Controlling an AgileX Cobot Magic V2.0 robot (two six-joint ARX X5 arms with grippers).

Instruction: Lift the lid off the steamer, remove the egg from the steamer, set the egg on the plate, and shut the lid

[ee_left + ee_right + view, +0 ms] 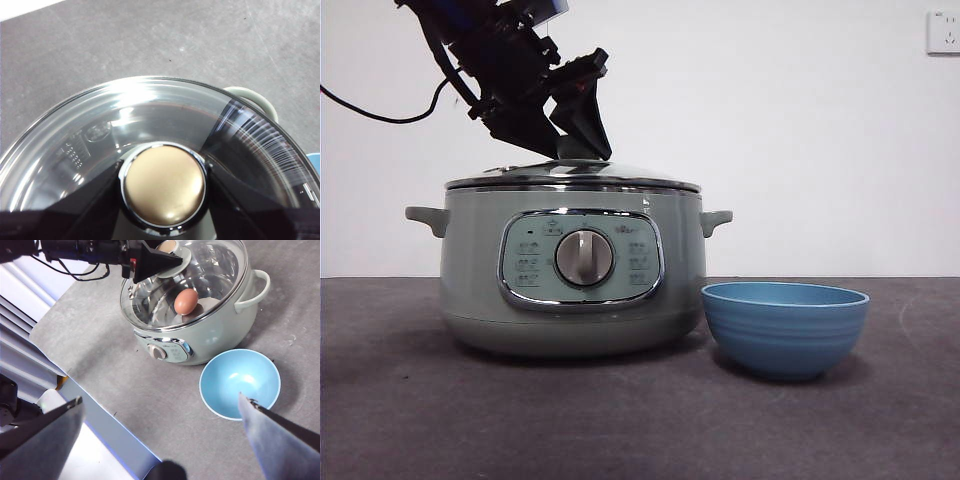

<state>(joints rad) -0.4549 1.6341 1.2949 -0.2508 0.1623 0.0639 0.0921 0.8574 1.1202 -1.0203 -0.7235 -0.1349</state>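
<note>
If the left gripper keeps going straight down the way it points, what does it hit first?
The glass lid: the left gripper is already closed on its knob, one jaw on either side, so it would meet the glass just beneath its fingertips.

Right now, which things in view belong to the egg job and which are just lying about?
In the job:
- lid, still on the steamer
- egg, inside under the glass
- blue bowl beside the steamer, the only dish in view
- left gripper at the lid's knob
- right gripper, waiting above

Lying about:
- wall socket
- black cable
</note>
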